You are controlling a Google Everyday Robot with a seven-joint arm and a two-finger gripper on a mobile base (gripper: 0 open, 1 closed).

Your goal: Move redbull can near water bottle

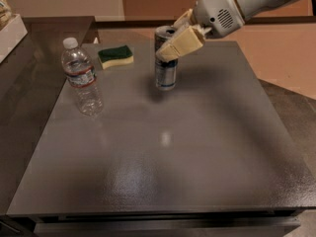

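The redbull can (pixel 165 72) is silver and blue and stands upright at the far middle of the dark table (pixel 163 152). My gripper (pixel 174 41) comes in from the upper right and is shut on the can's upper part. One cream finger (pixel 180 44) lies across the can's front. The water bottle (pixel 82 79) is clear with a white cap and a label band. It stands upright at the left of the table, well to the left of the can.
A green and yellow sponge (pixel 115 56) lies at the far left of the table, between bottle and can but farther back. A white box (pixel 10 29) sits on the counter at the far left. The table's right edge borders a tan floor.
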